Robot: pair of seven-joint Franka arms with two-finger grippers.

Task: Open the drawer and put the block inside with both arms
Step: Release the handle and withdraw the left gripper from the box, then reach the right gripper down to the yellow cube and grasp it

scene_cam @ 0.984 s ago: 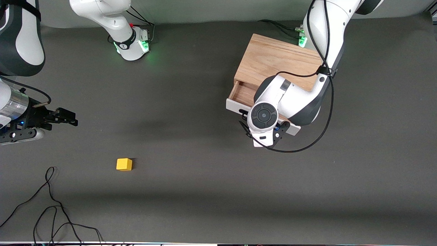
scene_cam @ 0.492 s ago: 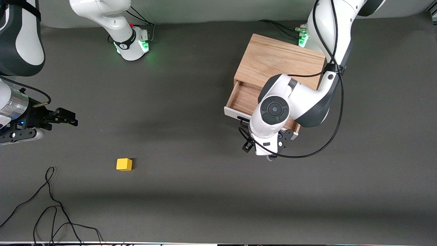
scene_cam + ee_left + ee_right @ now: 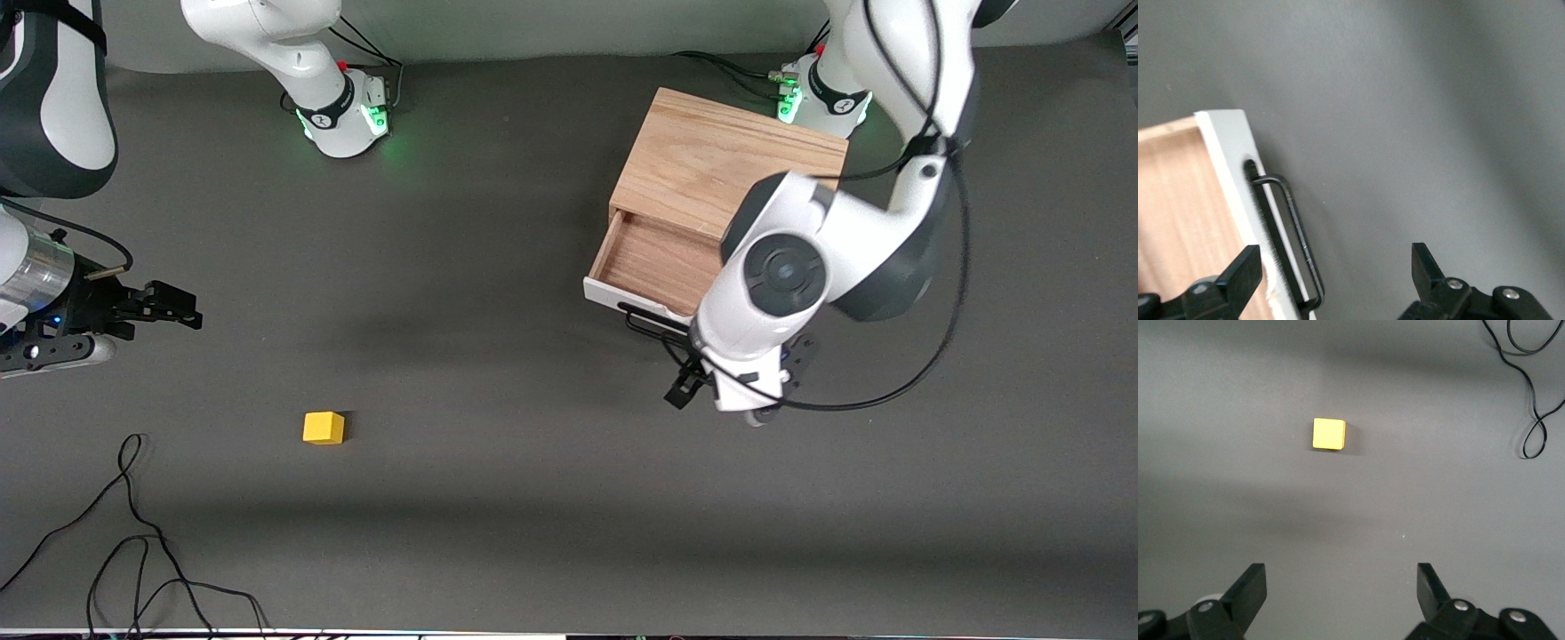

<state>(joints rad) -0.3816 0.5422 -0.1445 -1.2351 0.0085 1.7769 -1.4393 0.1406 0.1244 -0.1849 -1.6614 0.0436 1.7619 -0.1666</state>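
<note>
The light oak box [image 3: 729,156] stands toward the left arm's end of the table. Its drawer [image 3: 658,258] is pulled out, showing its wooden interior, white front [image 3: 613,298] and black bar handle [image 3: 653,322]. My left gripper [image 3: 741,378] is open above the table just off the drawer's front. In the left wrist view the gripper [image 3: 1335,259] is open and holds nothing; the handle's end [image 3: 1300,243] and the white front [image 3: 1228,160] show between its fingers. The yellow block [image 3: 323,428] lies on the table, also in the right wrist view [image 3: 1329,434]. My right gripper [image 3: 173,307] [image 3: 1338,579] waits open and empty above the table.
A loose black cable [image 3: 133,533] lies on the table near the front camera at the right arm's end, and shows in the right wrist view [image 3: 1531,393]. The dark mat [image 3: 498,373] lies bare between block and drawer.
The left gripper pulled the drawer a little farther out, then let go of the handle and moved away toward the left arm's end. The right arm and the block have not moved.
</note>
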